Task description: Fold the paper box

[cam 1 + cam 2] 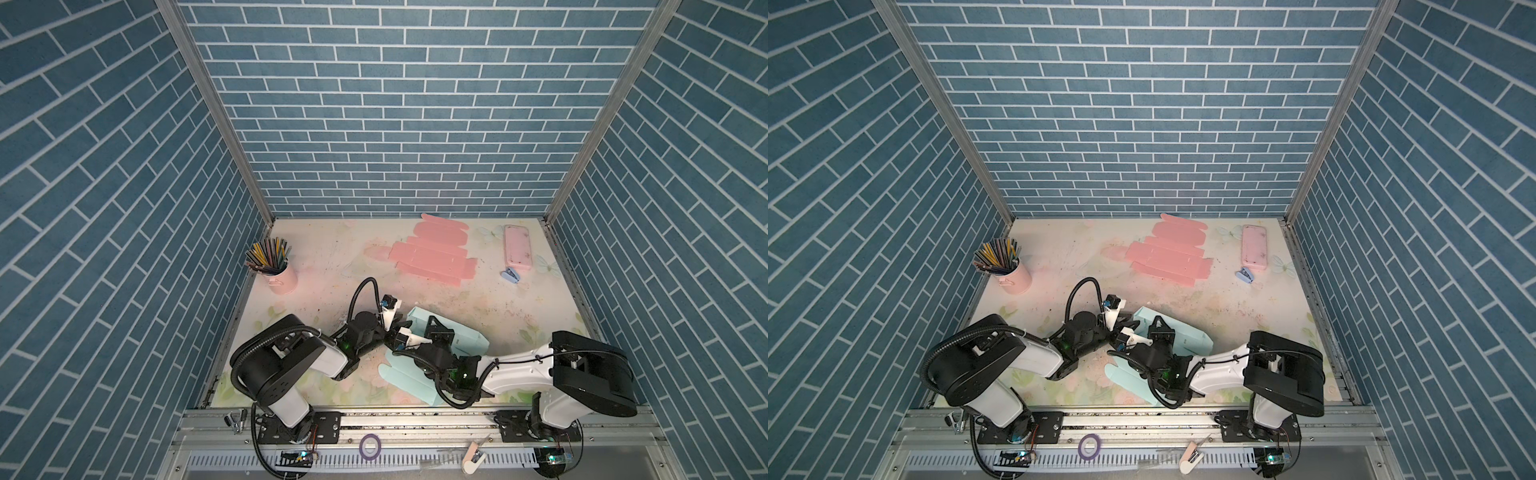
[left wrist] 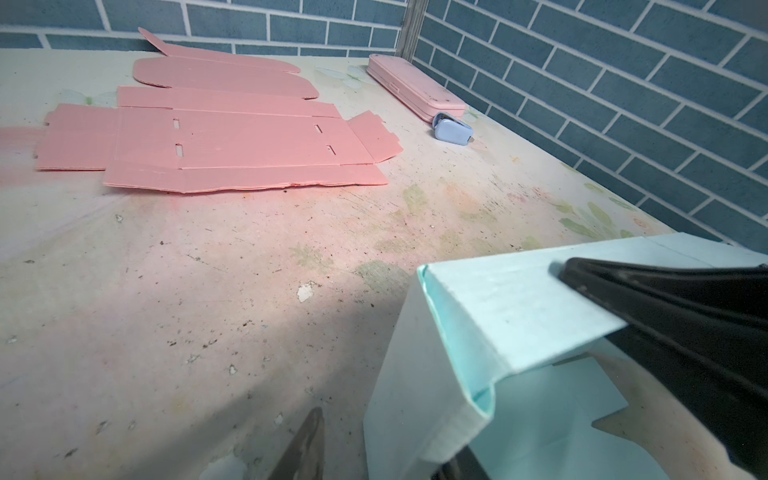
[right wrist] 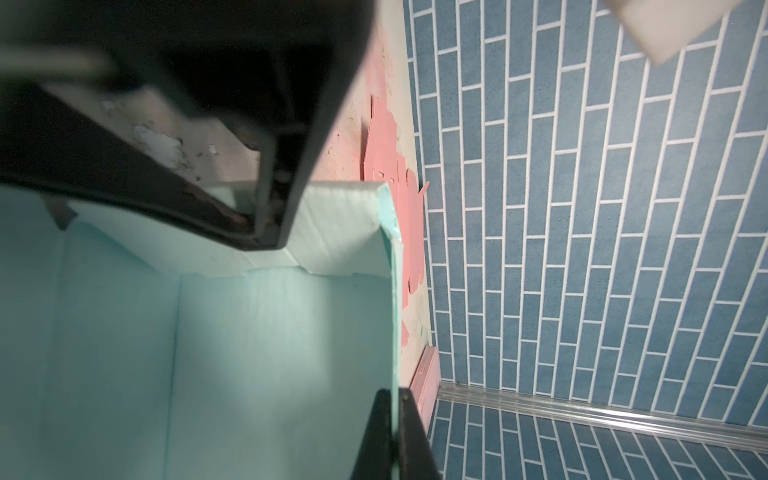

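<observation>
Count: two arms, one mint paper box [image 1: 469, 341], one stack of flat pink box blanks [image 1: 432, 257] (sheet number cannot be told; the stack edge shows several layers in the left wrist view), one pink pencil case [image 1: 518, 247], one small blue stapler [image 1: 510, 275], one pink cup [image 1: 282, 278] full of pencils, too many to count.

Paper box: near the front middle of the table [image 1: 332, 257], between the two arms, well apart from the pink blanks at the back. Partly erected, open side up. In both top views its long axis runs across the table, the left end a little farther back than the right end. A flat lid panel with rounded tabs lies on the table on the front side.

Left gripper [image 1: 402, 323]: at the box's left end, jaws apart. In the left wrist view one of its fingers [image 2: 665, 307] is on the inner side of the end wall; the other is outside the box, with bare table showing between it and the wall.

Right gripper [image 3: 395, 432]: reaches into the box from the front; jaws together, pinching the top edge of a long side wall.
</observation>
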